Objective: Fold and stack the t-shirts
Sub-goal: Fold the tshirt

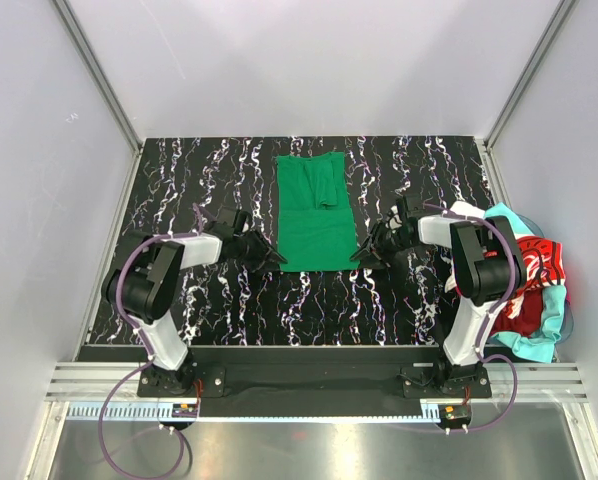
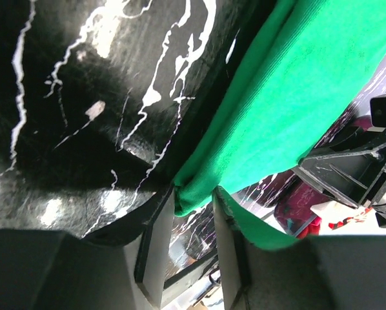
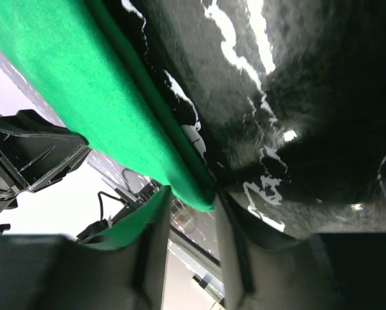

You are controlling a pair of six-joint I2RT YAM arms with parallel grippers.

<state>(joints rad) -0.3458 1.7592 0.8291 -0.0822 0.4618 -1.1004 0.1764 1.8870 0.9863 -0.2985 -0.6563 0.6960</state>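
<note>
Top external view: green t-shirt (image 1: 315, 212) folded into a long strip, flat at mid-worktop (image 1: 219, 310) toward the far edge. Left gripper (image 1: 272, 260) at its near left corner, right gripper (image 1: 363, 256) at its near right corner. Wrist views: each pair of fingers pinching a green corner. Heap of red, turquoise and white t-shirts (image 1: 531, 285) at the right edge.

One green t-shirt (image 1: 316, 212) lies on the tabletop (image 1: 219, 300). One heap of t-shirts (image 1: 527, 290) sits at right. Two tools: left tool (image 1: 277, 260), right tool (image 1: 359, 257).
</note>
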